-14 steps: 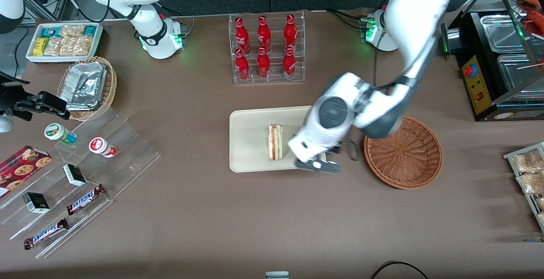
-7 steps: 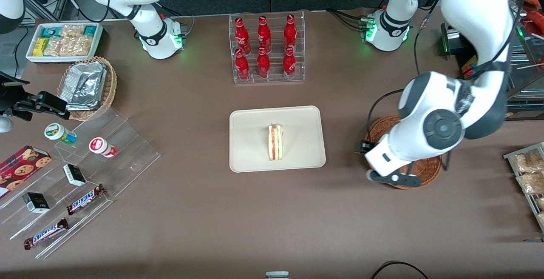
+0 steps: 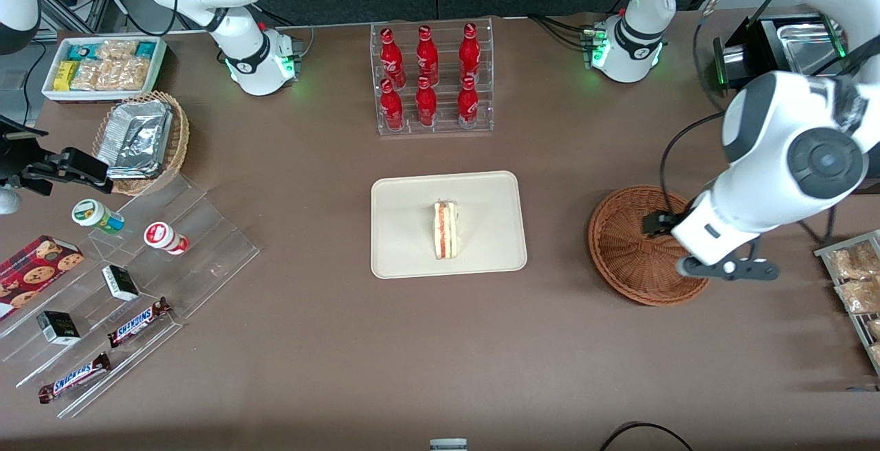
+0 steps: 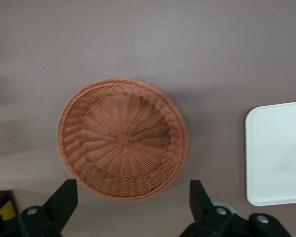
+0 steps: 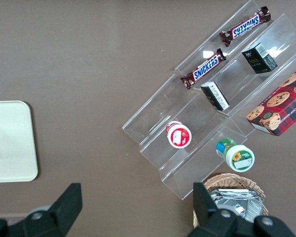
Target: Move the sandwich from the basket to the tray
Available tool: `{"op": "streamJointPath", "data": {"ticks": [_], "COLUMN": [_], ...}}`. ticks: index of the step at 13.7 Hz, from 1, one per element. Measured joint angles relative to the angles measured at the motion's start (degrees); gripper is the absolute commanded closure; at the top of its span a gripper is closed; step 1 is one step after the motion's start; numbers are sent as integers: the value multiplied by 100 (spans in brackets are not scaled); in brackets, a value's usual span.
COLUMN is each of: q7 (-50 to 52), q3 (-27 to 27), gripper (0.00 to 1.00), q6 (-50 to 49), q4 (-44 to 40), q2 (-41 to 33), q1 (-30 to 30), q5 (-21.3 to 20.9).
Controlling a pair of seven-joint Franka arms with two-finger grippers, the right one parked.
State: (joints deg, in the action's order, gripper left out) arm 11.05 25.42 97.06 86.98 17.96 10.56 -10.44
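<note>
cream tray is already carrying the sandwich near its middle, so the arm is only needing to keep lifting clear, well apart from the sandwich. the claw is hanging wide and empty over the basket edge toward the working arm's end of the tabletop. compared with a moment ago, it is sitting farther from the tray, and the sandwich is lying where it was.

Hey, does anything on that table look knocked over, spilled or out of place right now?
Nothing stands out. The sandwich sits on the tray, the basket is upright and empty, and the open gripper hangs above the basket.
</note>
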Motion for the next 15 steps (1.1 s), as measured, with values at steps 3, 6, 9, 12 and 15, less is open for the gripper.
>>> {"op": "streamJointPath", "data": {"ticks": [3, 6, 9, 12, 15], "q7": [-41, -283, -310, -352, -357], "q3": [2, -61, -270, -619, -1118], "gripper": [0, 0, 0, 0, 0], "q6": [-19, -192, -328, -548, -823], "q4": [441, 659, 753, 912, 974], "q2": [-451, -681, -945, -1405, -1833], "q1": [218, 357, 242, 36, -454], "q5": [66, 151, 375, 618, 637]}}
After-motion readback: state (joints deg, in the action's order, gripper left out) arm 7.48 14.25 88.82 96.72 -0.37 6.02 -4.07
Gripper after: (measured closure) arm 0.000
